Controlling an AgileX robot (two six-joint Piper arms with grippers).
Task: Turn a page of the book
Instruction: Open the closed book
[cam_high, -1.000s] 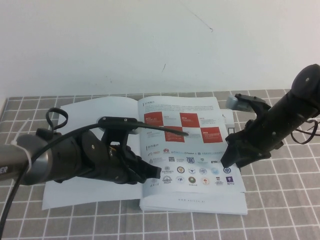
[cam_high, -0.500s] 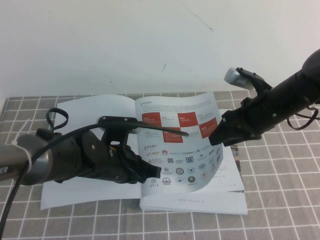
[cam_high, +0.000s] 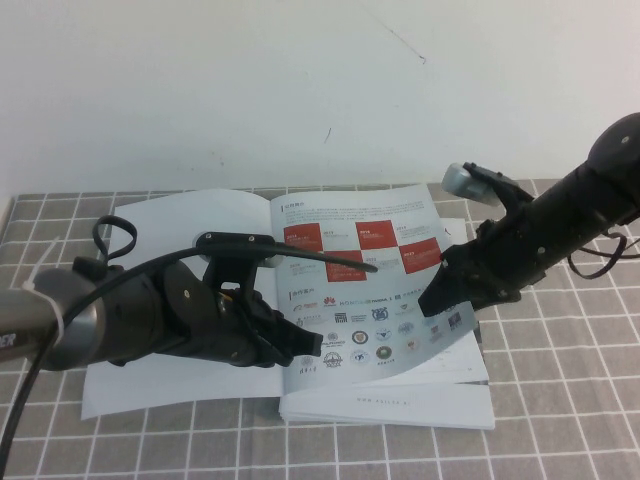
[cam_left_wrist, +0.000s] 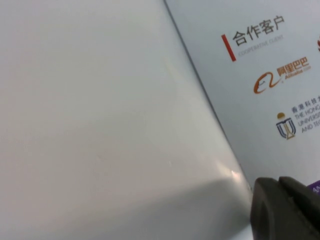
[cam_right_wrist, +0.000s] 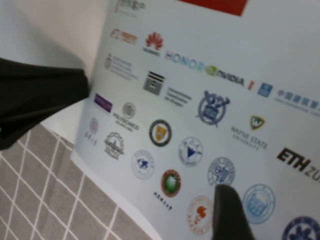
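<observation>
The book (cam_high: 300, 300) lies open on the grey checked tablecloth (cam_high: 560, 400), and its right-hand page (cam_high: 375, 290), with red squares above rows of logos, is curled up off the stack along its outer edge. The right gripper (cam_high: 440, 300) is at that raised edge with its fingers spread wide, one dark fingertip (cam_right_wrist: 227, 212) lying on the logo rows. The left gripper (cam_high: 305, 345) rests low on the book near the spine, and its fingers are together.

White page (cam_high: 375, 290) with red checker squares and coloured logos; grey-and-white grid tablecloth (cam_high: 560, 400).
</observation>
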